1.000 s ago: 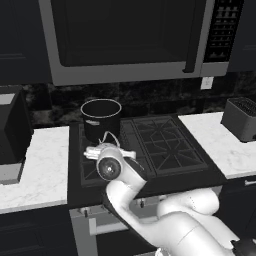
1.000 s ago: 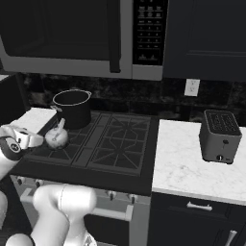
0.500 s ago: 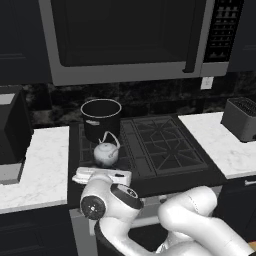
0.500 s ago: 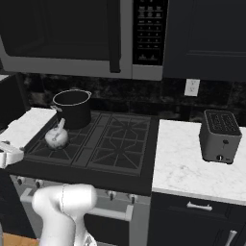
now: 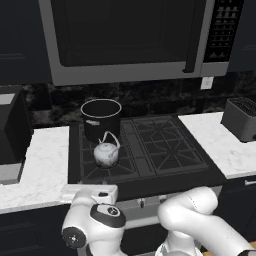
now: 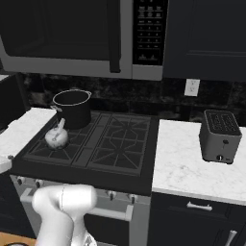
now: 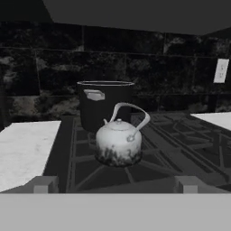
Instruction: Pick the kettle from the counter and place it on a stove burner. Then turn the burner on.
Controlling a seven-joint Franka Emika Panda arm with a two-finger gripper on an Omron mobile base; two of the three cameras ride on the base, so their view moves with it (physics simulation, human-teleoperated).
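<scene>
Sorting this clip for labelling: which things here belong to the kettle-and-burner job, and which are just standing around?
Job:
- kettle, already on the front left stove burner
- counter
- gripper, jaws open, drawn back in front of the stove

Bystanders:
- black pot
- toaster
- microwave

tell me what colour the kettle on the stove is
Silvery grey with darker smudges; the kettle shows best in the hand view.

The kettle (image 5: 106, 154) sits on the stove's front-left burner (image 5: 108, 167), just before the pot (image 5: 101, 119) (back-left corner); a toaster (image 6: 220, 136) stands on the right counter (image 6: 192, 166).
</scene>
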